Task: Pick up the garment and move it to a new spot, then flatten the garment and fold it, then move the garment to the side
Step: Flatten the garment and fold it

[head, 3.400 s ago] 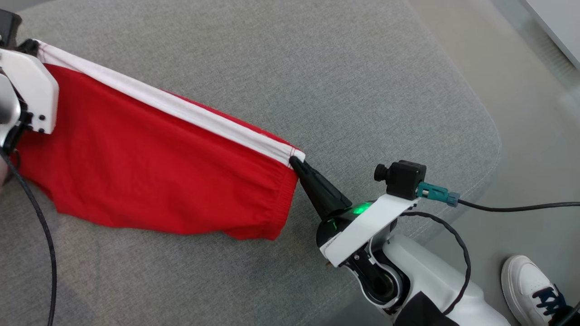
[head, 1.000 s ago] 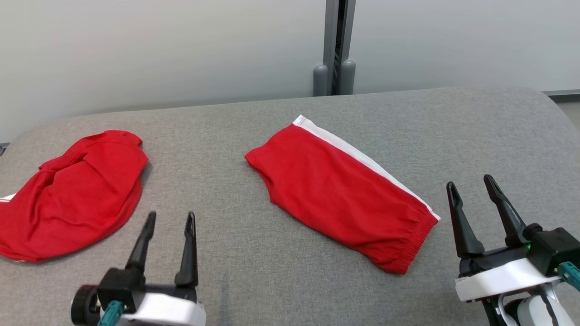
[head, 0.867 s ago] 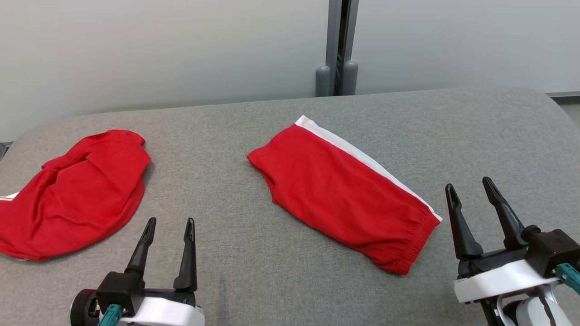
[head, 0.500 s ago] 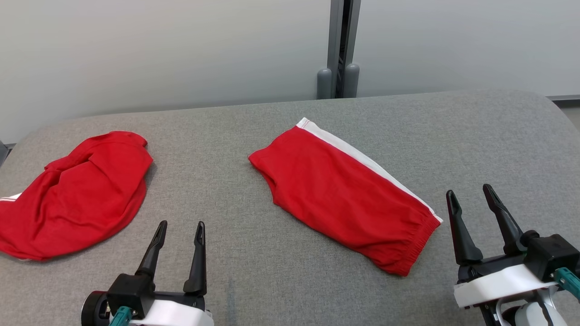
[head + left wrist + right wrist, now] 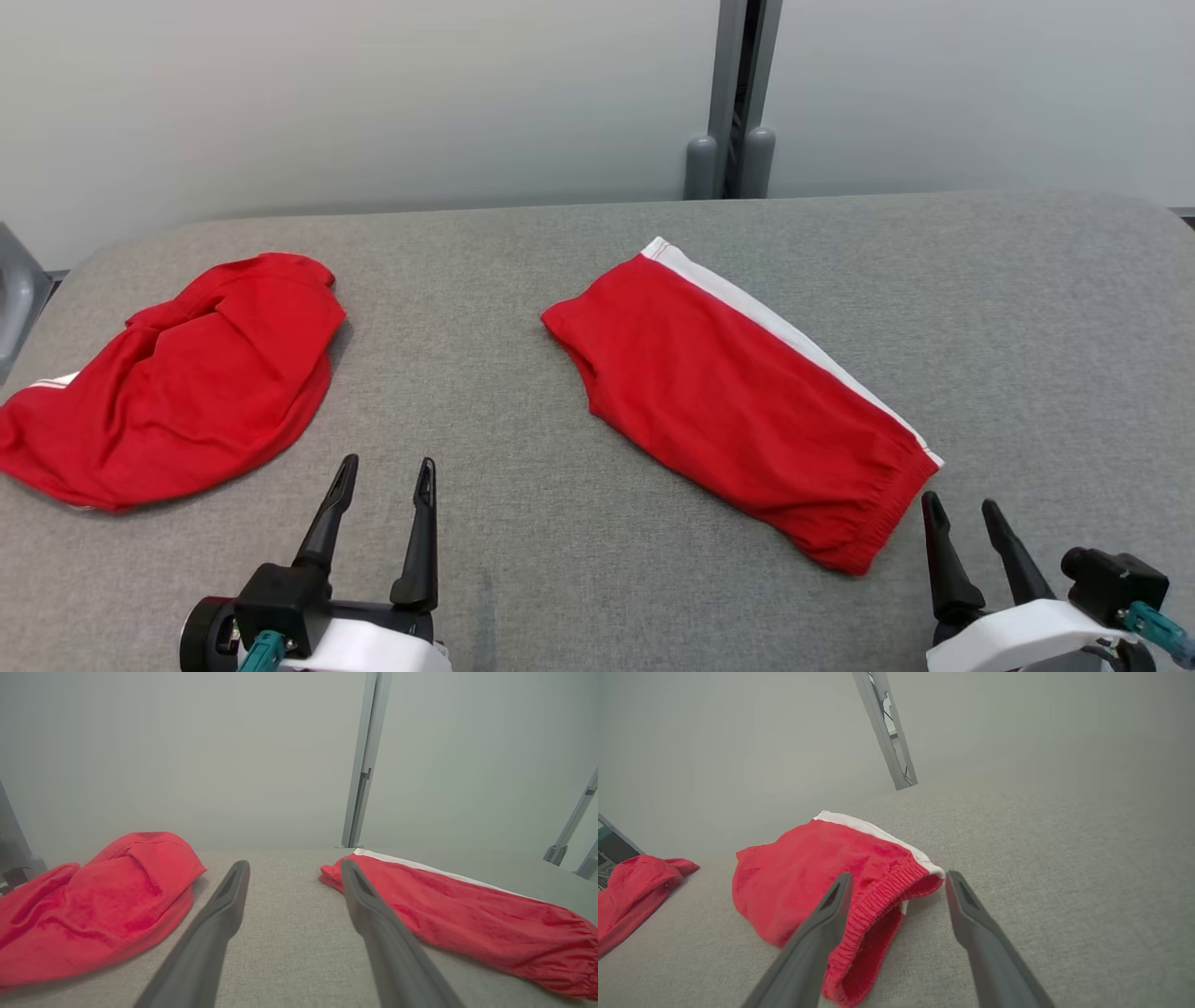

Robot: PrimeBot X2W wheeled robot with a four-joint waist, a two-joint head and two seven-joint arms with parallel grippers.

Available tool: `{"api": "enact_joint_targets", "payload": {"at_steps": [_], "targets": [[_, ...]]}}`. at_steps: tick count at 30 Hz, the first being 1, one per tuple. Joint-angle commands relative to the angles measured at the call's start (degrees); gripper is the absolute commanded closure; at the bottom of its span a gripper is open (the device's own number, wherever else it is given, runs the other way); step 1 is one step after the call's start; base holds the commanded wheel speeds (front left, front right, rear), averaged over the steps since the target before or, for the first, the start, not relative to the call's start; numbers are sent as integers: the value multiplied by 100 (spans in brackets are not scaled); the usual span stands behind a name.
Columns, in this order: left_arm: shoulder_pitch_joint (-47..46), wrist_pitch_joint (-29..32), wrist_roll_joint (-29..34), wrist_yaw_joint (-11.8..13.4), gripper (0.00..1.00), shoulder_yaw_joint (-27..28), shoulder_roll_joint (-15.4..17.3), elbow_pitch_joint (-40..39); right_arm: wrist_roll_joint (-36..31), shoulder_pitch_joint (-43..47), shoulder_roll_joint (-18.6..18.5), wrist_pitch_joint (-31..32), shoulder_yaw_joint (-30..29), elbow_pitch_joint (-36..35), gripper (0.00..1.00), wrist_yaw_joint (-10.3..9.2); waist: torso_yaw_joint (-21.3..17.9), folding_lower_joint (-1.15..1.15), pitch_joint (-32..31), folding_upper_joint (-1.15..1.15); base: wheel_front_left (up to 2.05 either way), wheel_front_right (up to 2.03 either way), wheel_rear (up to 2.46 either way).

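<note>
The garment (image 5: 738,401) is a pair of red shorts with a white side stripe. It lies folded and flat, aslant across the middle right of the grey padded surface (image 5: 523,299). My right gripper (image 5: 959,504) stands open just in front of the elastic waistband end, apart from it. The right wrist view has the waistband (image 5: 873,905) lying close beyond those open fingers (image 5: 817,933). My left gripper (image 5: 387,471) is open and empty at the near left. In the left wrist view, the left gripper (image 5: 294,863) points at bare surface between the two red garments.
A second red garment (image 5: 177,383) lies crumpled at the far left, seen in the left wrist view as a mound (image 5: 107,896). A pale wall with a grey post (image 5: 733,103) stands behind the surface. A grey frame part (image 5: 14,299) shows at the left edge.
Both grippers held the shorts stretched a few seconds ago and have since let go. In the last second the camera shifted and the right gripper drew back toward the near edge.
</note>
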Motion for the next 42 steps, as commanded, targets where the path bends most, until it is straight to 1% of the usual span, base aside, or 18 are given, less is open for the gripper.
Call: {"api": "enact_joint_targets", "payload": {"at_steps": [1, 7, 10, 11, 12, 13, 14, 15, 18, 23, 24, 25, 27, 30, 33, 37, 42], "targets": [[-57, -16, 32, -25, 0, 7, 21, 8, 161, -107, 6, -11, 8, 147, 0, 0, 68, 0, 48, 0, 0, 0, 0], [-103, -16, 121, -52, 0, -31, 21, 41, 1177, -453, 79, -10, 140, 946, 0, 0, 295, 0, 133, 0, 0, 0, 0], [-138, -16, 136, -68, 0, -71, 20, 47, 1624, -624, 85, -11, 314, 1278, 0, 0, 405, 0, 176, 0, 0, 0, 0], [-163, -16, 150, -58, 0, -94, 21, 42, 1941, -710, 85, -11, 434, 1540, 0, 0, 473, 0, 195, 0, 0, 0, 0], [-172, -16, 150, -41, 0, -95, 21, 35, 2099, -752, 89, -11, 519, 1686, 0, 0, 502, 0, 202, 0, 0, 0, 0], [-172, -16, 150, -41, 0, -95, 21, 35, 2099, -752, 89, -11, 519, 1686, 0, 0, 502, 0, 202, 0, 0, 0, 0], [-177, -16, 142, -25, 0, -96, 21, 29, 2260, -797, 92, -10, 607, 1820, 0, 0, 527, 0, 207, 0, 0, 0, 0], [-180, -16, 136, -15, 0, -93, 20, 25, 2601, -872, 94, 37, 780, 2075, 0, 0, 564, 0, 215, 0, 0, 0, 0], [-176, -16, 134, -13, 0, -90, 21, 18, 3067, -967, 124, 44, 981, 2276, 0, 0, 600, 0, 235, 0, 0, 0, 0], [-181, -16, 136, -13, 0, -69, 21, -5, 3720, -1164, 154, 82, 1302, 2357, 0, 7, 608, 0, 288, 0, 0, 0, 0], [-191, -16, 139, -13, 0, -70, 20, -3, 3826, -1209, 144, 101, 1363, 2363, 13, 7, 605, 0, 299, 0, 0, 0, 0], [-199, -16, 141, -12, 0, -69, 21, -1, 3904, -1249, 125, 103, 1437, 2360, 53, 7, 601, 0, 307, 0, 0, 0, 0], [-208, -16, 143, -5, 0, -73, 21, 3, 4012, -1310, 65, 92, 1590, 2355, 100, 7, 590, 0, 319, 0, 0, 0, 0], [-219, -16, 132, 6, 0, -101, 21, 18, 4155, -1354, -19, 56, 1741, 2322, 100, 7, 576, 0, 325, 0, 0, 0, 0], [-255, -16, 85, 24, 0, -120, 21, 25, 4211, -1369, -179, 18, 1835, 2300, 100, 6, 565, 0, 316, 0, 0, 0, 0], [-249, -16, 53, 54, 0, -140, 21, 23, 4176, -1382, -367, -1, 1863, 2274, 100, 5, 550, 0, 296, 0, 0, 0, 0], [-203, -16, 2, 82, 0, -177, 20, 1, 3952, -1427, -613, -7, 1855, 2148, 100, 0, 512, 0, 297, 0, 0, 0, 0]]}}
